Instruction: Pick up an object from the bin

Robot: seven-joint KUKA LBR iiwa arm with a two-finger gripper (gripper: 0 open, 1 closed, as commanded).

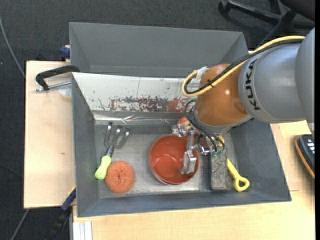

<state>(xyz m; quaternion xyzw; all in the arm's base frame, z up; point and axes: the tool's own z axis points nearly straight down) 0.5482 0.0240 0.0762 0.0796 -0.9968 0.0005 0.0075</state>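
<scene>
The red bowl (167, 161) stands upright on the floor of the grey metal bin (85, 149), a little right of the middle and near the front wall. The gripper (191, 159) is low at the bowl's right rim, and a part of it reaches inside the bowl. We cannot tell whether the pincer is apart or together, so we do not say that it holds anything. In our judgement the pick is only at the approach. The bowl rests on the floor, and the grasp and the lift are not yet done.

Just right of the bowl lies a grey oblong block (218, 174), with a yellow handle (238, 180) beside it. To the left we see an orange scouring ball (120, 176) and a small metal fork with a green handle (111, 146), both apart from the bowl. The floor is bare metal, and there is free room on the bowl's left side.
</scene>
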